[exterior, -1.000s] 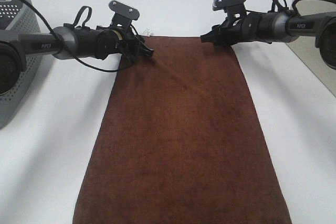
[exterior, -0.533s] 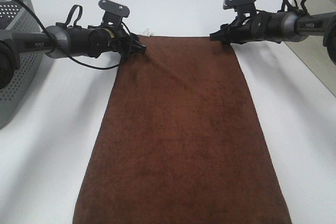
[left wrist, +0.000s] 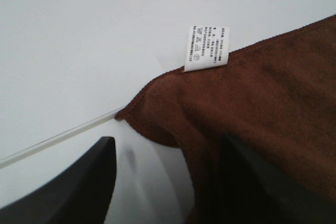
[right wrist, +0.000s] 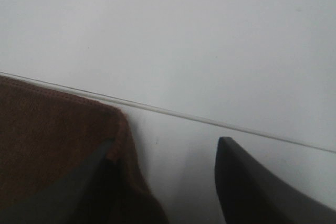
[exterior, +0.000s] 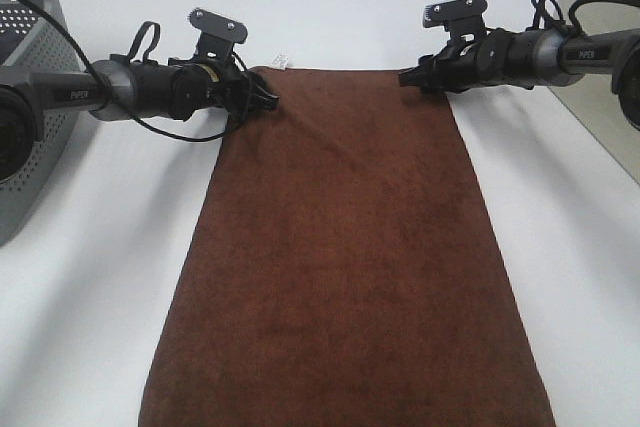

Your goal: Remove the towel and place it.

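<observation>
Item 1. Grey perforated basket [exterior: 25, 107], at nine o'clock on the white table [exterior: 90, 287]. It stood apart from the cloth and took no part in the handling at this moment.

Item 2. Left gripper [exterior: 262, 97], at about ten o'clock, lying low at the towel's far left corner. In the left wrist view its jaws stood apart: one dark finger [left wrist: 79, 182] lay over bare table, the other over or on the pile, and the corner sat in the gap between them. No clamp was visible, though whether the far finger pressed the cloth could not be told. The low posture suited a corner that had been laid down, not lifted.

Item 3. Towel [exterior: 345, 257], dark brown, spread flat down the middle of the table from twelve to six o'clock, its near edge running out of frame. A faint diagonal crease ran from the left corner. The flat lie suggested the placing was largely done.

Item 4. White care tag [left wrist: 206, 48], sewn at the far left corner, lying outward onto the table.

Item 5. Right gripper [exterior: 412, 78], at about one o'clock, at the far right corner. Jaws apart in the right wrist view; one finger [right wrist: 100, 187] overlapped the hem, the other stood over table. Nothing was gripped.
</observation>
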`<state>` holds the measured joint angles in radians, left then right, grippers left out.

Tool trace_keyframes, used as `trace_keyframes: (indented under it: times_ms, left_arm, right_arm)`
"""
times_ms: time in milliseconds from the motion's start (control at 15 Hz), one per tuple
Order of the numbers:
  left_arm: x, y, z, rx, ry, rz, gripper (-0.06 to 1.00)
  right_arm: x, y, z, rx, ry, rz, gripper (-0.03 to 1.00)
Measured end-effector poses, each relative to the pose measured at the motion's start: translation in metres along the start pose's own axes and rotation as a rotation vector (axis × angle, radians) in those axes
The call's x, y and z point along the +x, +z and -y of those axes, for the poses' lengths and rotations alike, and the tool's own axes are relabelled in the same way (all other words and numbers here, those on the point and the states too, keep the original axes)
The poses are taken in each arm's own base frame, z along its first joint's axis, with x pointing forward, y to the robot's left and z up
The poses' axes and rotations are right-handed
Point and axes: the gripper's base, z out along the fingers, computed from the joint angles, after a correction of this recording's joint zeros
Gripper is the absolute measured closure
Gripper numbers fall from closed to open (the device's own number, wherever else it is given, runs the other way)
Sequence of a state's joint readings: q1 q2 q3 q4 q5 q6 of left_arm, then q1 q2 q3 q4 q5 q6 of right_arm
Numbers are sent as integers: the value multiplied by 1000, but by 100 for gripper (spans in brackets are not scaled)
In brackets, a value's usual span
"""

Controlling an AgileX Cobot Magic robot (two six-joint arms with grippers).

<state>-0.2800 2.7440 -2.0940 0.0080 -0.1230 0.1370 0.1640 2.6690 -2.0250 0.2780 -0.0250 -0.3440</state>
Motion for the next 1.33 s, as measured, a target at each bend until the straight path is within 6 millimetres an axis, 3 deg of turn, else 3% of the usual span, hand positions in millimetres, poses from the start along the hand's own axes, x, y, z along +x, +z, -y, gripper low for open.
trace_keyframes:
  times_ms: [200,533,667,733,1000,1267,1333]
  left_arm:
    - [2,0,-13,-20,-10,-4,40]
    - [2,0,-16,-25,-22,-6,40]
    - [-3,-4,-16,-21,-39,-36,40]
    - [-10,-7,-17,-19,-50,-49,40]
    - [-77,-38,-25,-22,-110,-1,40]
    - [-138,-97,-35,-4,-112,-187,40]
    - [-142,-105,-37,-5,-108,-220,40]
  right_arm:
    - [1,0,0,0,-1,-2,43]
    - [2,2,0,2,0,0,43]
    - [-10,-7,0,-7,4,0,43]
    - [-25,-16,1,-5,7,32,43]
    - [-91,-69,2,-26,1,104,43]
    - [-124,-132,-6,-136,-15,-86,41]
    - [-125,-139,-8,-154,-8,-128,41]
